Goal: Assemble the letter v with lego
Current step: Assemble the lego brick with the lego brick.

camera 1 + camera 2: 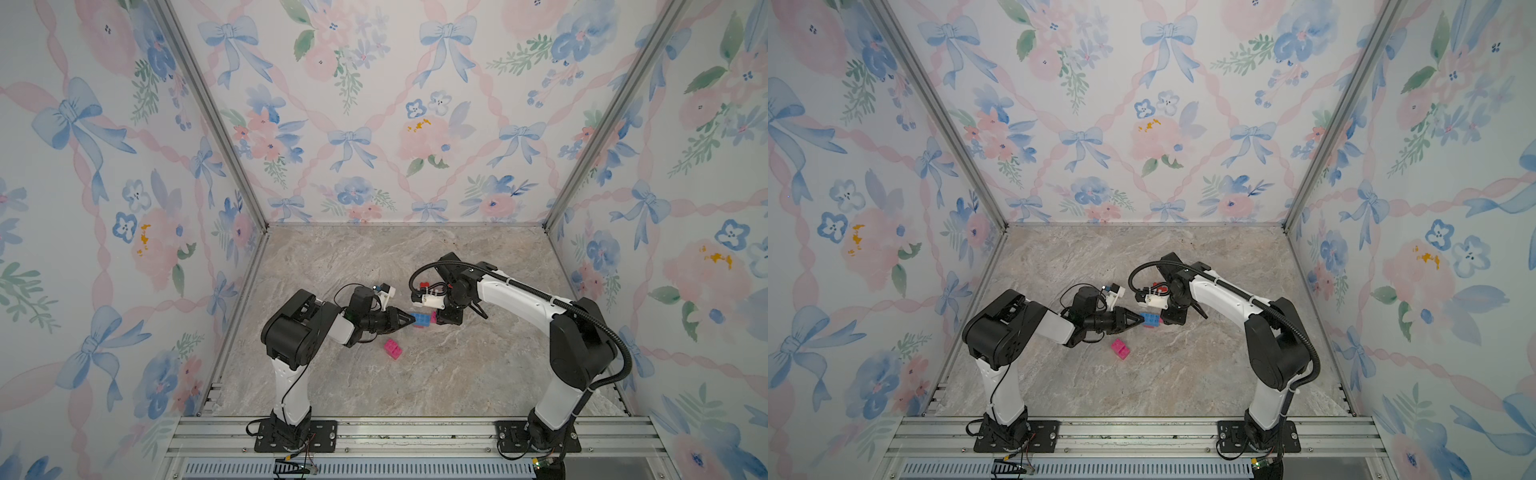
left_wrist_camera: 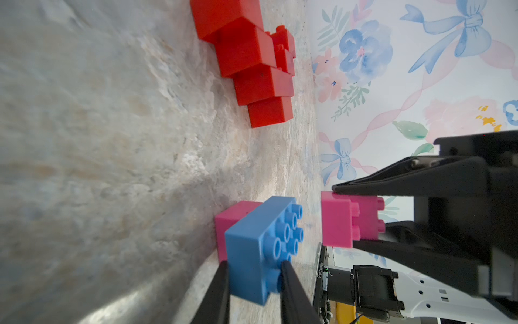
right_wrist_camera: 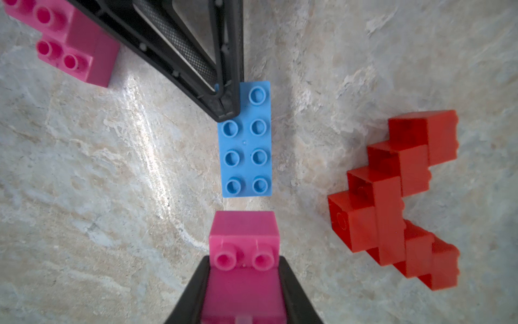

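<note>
While the left gripper (image 2: 255, 265) pinches the long blue studded plastic brick (image 3: 246, 140) | right gripper (image 3: 244, 261) squeezes two joined pink plastic bricks (image 3: 244, 232) | bricks close, not touching

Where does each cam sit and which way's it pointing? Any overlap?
Both top views: high over the arms' bases, looking down at the table; both arms whole.
Left wrist: low, rolled sideways, looking along the table past the left gripper clamping the blue brick; own jaws show.
Right wrist: looking down over the right gripper holding two joined pink bricks; own jaws show.
Shared: both wrist views catch the blue brick and red stack.
</note>
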`<state>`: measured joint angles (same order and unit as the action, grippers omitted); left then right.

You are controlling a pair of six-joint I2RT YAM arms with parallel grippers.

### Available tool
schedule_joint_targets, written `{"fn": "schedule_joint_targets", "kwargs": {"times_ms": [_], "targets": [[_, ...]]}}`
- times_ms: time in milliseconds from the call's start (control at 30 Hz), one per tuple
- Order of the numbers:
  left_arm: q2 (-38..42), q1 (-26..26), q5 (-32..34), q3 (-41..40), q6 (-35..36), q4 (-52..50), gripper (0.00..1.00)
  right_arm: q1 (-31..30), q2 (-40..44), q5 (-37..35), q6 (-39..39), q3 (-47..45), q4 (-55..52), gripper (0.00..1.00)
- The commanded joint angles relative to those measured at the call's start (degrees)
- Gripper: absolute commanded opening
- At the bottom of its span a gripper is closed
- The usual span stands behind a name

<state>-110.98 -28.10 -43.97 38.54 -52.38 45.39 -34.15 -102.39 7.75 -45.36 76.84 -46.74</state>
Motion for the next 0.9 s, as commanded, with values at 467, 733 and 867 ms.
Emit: {"fn": "schedule_joint_targets", "kwargs": {"times_ms": [467,733,867], "targets": [[-1.71,-0.24,1.69,-0.76,0.13,-1.74,0.13,-2.45,-6.16,-2.32,-3.97,8.1,-7.76,0.0],[-1.94,-0.2,1.78,-0.78,0.14,-1.7,0.12,-3.28,-8.24,-3.07,-4.54,9.95,-10.83,0.0],[-2.07,-0.2,1.69,-0.83,0.26,-1.7,0.12,-3.38,-9.15,-4.2,-4.08,10.42,-10.5,0.0]]}}
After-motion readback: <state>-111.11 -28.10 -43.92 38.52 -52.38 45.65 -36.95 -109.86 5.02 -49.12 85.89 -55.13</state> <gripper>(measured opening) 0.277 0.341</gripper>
